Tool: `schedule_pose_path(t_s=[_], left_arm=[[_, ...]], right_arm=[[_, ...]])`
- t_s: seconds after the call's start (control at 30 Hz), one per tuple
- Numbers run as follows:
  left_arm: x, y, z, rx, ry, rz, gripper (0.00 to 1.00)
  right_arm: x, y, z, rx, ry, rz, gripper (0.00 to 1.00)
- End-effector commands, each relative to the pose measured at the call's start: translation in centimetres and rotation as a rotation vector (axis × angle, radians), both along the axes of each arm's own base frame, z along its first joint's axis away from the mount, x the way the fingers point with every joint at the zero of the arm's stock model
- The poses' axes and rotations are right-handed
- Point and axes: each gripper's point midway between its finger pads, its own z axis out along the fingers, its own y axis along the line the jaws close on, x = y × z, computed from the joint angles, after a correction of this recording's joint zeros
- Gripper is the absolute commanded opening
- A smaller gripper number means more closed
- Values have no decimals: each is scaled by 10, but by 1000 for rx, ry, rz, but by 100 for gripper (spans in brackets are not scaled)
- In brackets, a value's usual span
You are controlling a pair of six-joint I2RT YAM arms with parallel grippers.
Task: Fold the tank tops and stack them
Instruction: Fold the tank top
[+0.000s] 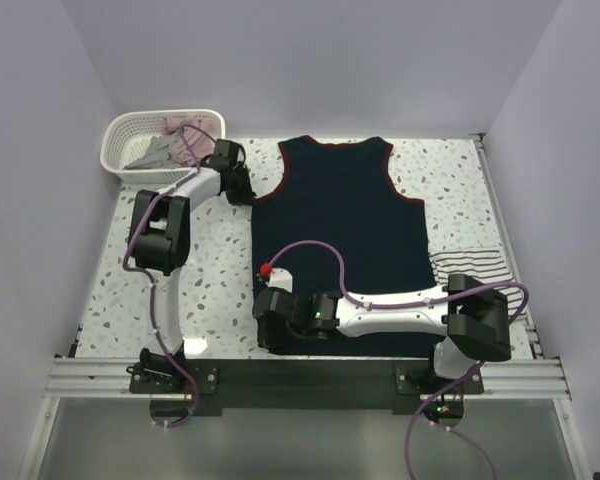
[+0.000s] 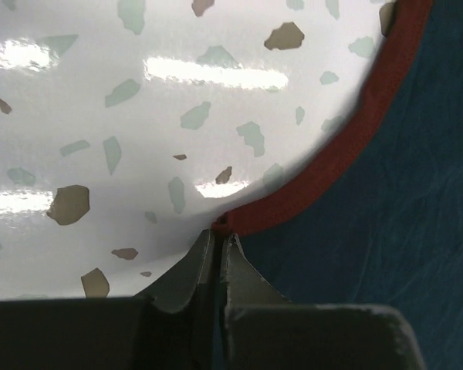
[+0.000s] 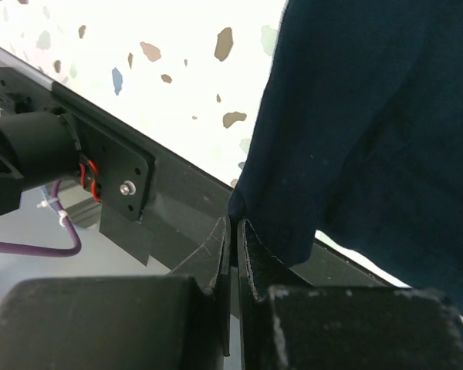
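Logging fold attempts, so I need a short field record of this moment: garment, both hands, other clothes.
garment: navy top, spread flat on table
left hand: shut on its red armhole trim
right hand: shut on its near hem corner
striped top: at table's right edge
basket: far left corner, holds pink and grey clothes

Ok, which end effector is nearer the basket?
Left end effector: pinching the navy tank top's trim beside the basket; right end effector holds the hem at the near edge.
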Motion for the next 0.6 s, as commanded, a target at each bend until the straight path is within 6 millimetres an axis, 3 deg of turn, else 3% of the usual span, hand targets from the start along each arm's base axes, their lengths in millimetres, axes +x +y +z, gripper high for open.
schedule_pose_path(t_s=[0.0,0.1,0.13,0.2,0.23,0.3,0.33,0.43,0.57], left_arm=[[25,11,19,69,-76,43,0],[40,27,41,113,-124,103,0],[44,41,46,153,-134,145,0],[57,59,61,151,-162,185,0],[58,64,63,153,-155,197,0],[66,77,71,148,-165,211,0],[68,80,73,148,-168,209,0],[71,84,77,166,-179,199,0],[73,80,82,147,-184,191,0]], right_arm=[[3,15,17,22,-17,4,0],[3,32,25,27,-28,35,0],[2,37,17,9,-26,45,0],[4,52,24,32,-31,67,0],[3,57,16,16,-25,77,0],[2,73,22,38,-22,105,0],[1,78,12,23,-13,114,0],[1,94,15,41,-10,138,0],[9,101,37,80,-40,134,0]])
